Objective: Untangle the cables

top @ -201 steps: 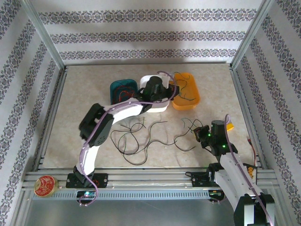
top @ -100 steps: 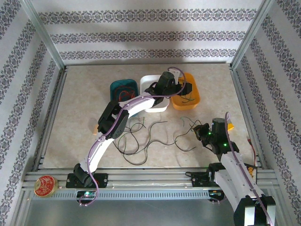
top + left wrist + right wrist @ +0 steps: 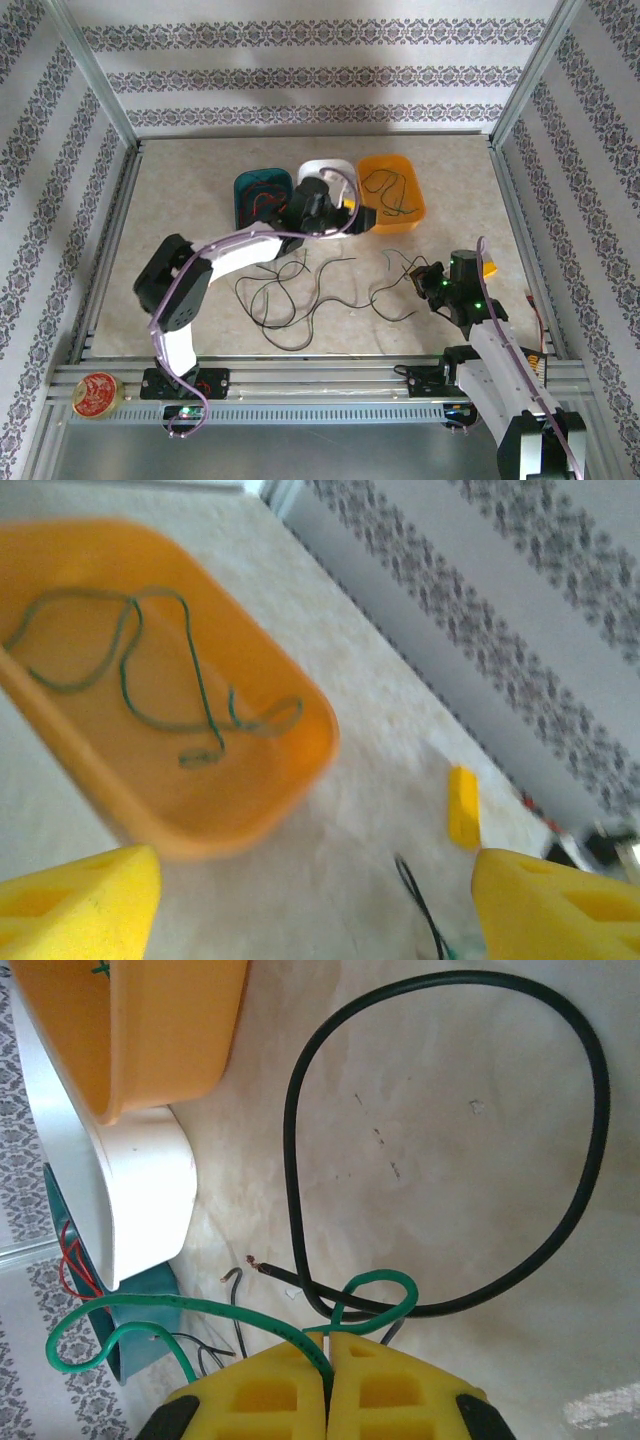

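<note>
Grip on a green cable [image 3: 200, 1306] by the right gripper [image 3: 327, 1345], fingers pressed together on it, well to the near side of the orange tray [image 3: 395, 226]. Crosses a looped black cable [image 3: 291, 1150]. Second green cable [image 3: 190, 670] coiled inside the orange tray. More black cables [image 3: 290, 300] strewn near-left of that tray. Red cables [image 3: 262, 200] in a teal tray [image 3: 238, 190] farther left, white tray [image 3: 335, 163] between. Left gripper [image 3: 315, 885] spread wide, just left of the orange tray.
</note>
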Robot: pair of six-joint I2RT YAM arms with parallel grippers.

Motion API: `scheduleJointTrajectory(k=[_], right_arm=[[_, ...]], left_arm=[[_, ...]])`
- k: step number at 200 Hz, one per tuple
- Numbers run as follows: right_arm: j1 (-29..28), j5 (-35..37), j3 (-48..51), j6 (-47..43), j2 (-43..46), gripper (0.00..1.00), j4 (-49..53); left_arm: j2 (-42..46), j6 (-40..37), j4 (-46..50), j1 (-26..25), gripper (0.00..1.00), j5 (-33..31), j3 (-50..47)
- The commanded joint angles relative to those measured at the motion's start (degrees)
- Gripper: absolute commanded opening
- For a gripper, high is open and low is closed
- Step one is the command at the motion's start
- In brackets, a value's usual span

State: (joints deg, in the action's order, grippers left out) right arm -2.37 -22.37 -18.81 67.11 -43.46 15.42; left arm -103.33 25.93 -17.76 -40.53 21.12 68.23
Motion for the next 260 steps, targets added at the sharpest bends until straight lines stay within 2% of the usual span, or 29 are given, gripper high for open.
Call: scheduleJointTrajectory(k=[1,21,51,88,144,159,193,207,231,248,260], right_arm=[[0.2,-3.3,-3.6,-1.1,-1.7,0.0,-3.5],[0.3,-5.5,-5.5,-0.9,-2.8,0.0,-4.9],[0.3,-8.9,-6.8,2.2,-4.7,0.0,-7.9],[0.2,-12.0,-7.7,3.9,-6.5,0.0,-9.4],[0.2,-16.4,-8.8,6.6,-7.1,0.0,-10.5],[0.2,-17.8,-8.8,7.1,-7.8,0.0,-10.5],[0.2,-19.4,-8.5,7.5,-8.8,0.0,-10.4],[0.2,-20.0,-8.6,7.8,-9.3,0.0,-10.6],[0.1,-21.7,-8.8,8.0,-10.5,0.0,-10.6],[0.1,-22.0,-9.2,8.4,-10.5,0.0,-10.5],[0.1,-22.1,-9.4,8.5,-10.4,0.0,-10.6]], left_arm=[[3.4,-4.1,-1.4,-3.2,0.8,5.9,-7.8],[4.1,-7.2,0.7,-6.8,0.8,6.4,-11.5],[1.9,-10.3,-0.3,-11.4,0.81,2.0,-12.0],[-1.9,-8.1,-11.2,-12.0,0.81,-2.2,-11.4],[-7.9,-9.2,-14.8,-11.9,0.77,-4.9,-7.7],[-8.9,-8.3,-16.6,-11.7,0.71,-6.6,-7.8],[-11.4,-2.3,-24.3,-10.0,0.47,-7.9,-9.0],[-12.2,-0.8,-26.2,-9.4,0.32,-7.5,-9.0],[-13.0,-0.1,-26.6,-9.0,0.16,-6.6,-8.3],[-13.1,0.1,-26.8,-9.0,0.01,-6.5,-8.2],[-13.1,0.8,-27.5,-8.8,0.0,-6.3,-8.6]])
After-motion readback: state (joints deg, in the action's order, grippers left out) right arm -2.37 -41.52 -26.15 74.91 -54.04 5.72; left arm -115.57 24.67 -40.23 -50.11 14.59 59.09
